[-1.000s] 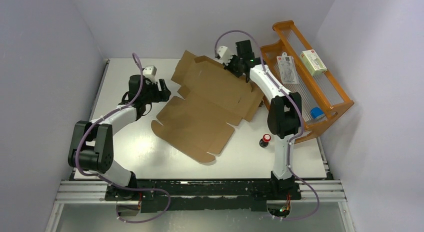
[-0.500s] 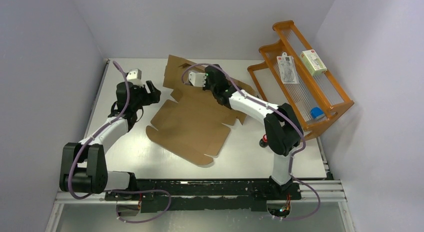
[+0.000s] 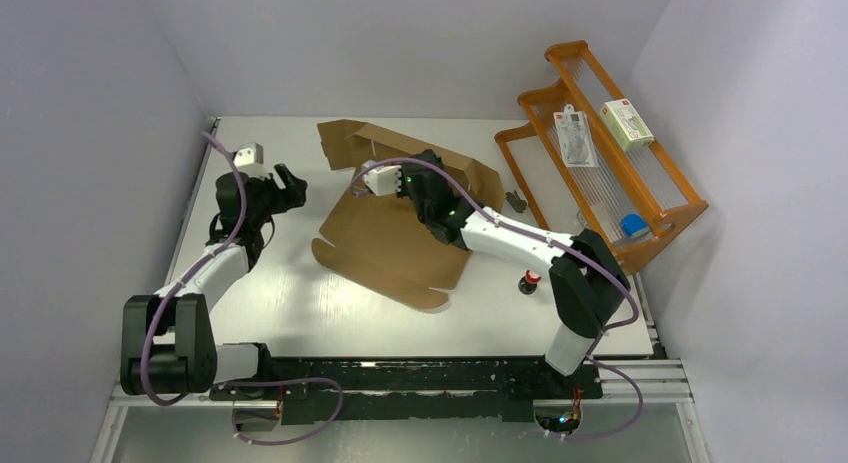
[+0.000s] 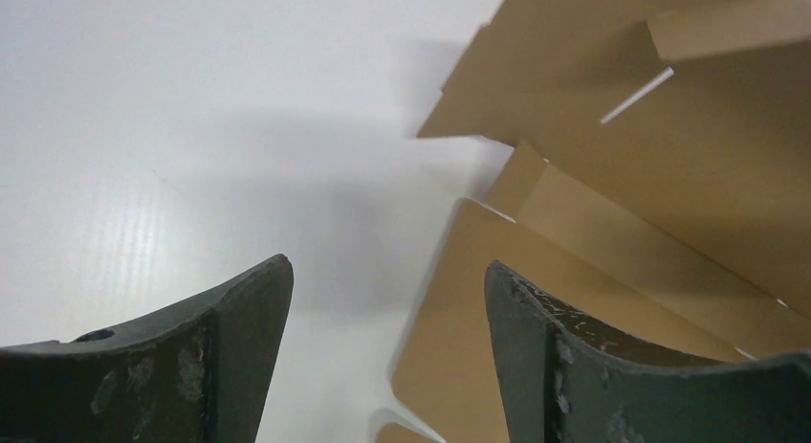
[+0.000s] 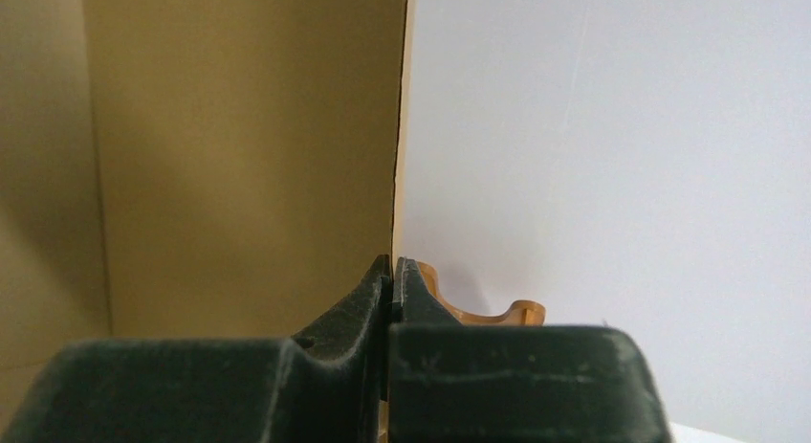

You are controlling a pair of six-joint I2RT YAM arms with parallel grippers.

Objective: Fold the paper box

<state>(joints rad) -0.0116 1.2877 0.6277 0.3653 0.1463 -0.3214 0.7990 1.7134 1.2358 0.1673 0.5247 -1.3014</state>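
From above, the paper box [image 3: 395,245] is a brown cardboard sheet lying near the middle of the table [image 3: 280,303], towards its far edge. The near part lies flat and the far panels are lifted and bent up. The right arm reaches across from the right side of the table to the raised part.

Only the right wrist view shows the grip. The right gripper [image 5: 393,271] has its fingers pressed together on the thin edge of a cardboard panel, which stands straight up from them. Part of the orange rack [image 3: 660,218] shows just behind.

The left gripper [image 4: 387,266] is near the far left corner of the table, just beside the cardboard's left edge. Its wrist view shows what the top view cannot: the fingers [image 4: 239,309] are spread wide with nothing between them. Below them are bare table and the sheet's rounded flap corners, apart from both tips.
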